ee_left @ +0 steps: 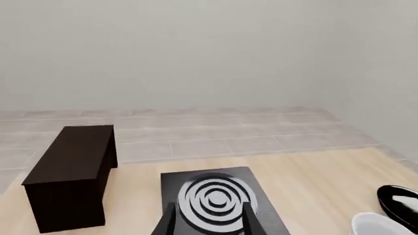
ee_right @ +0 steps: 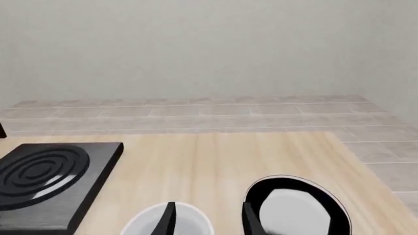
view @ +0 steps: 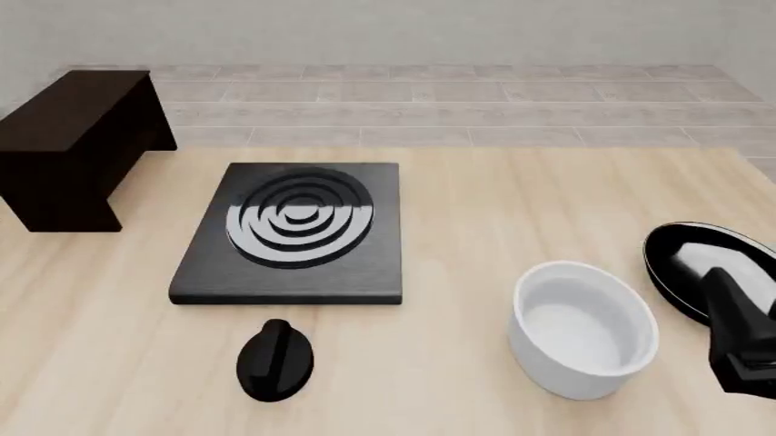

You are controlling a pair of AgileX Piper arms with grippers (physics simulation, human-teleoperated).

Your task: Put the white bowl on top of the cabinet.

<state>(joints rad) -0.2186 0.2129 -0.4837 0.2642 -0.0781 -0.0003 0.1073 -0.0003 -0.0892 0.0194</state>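
Cabinet (view: 75,145): far left of the table and well apart from both grippers; dark, boxy, flat-topped, standing ahead of the left gripper and off to its left.
Stove (view: 291,232): flat black slab with silver rings, directly ahead of the left gripper and to the right of the cabinet.
Left gripper (ee_left: 209,220): not seen in the front view; in its wrist view two dark fingers stand apart with a gap between them, holding nothing and framing the stove rings.
White bowl (view: 584,329): upright on the table, just left of the right gripper and well to the right of the left gripper; the cabinet lies far across the table from it.
Right gripper (ee_right: 207,220): its wrist view shows two fingers spread apart, empty, one lying over the bowl's rim and the other over the plate's edge; whether either touches cannot be told.
Plate (view: 715,270): shallow, black-rimmed, just ahead of the right gripper, beside the bowl on its right.
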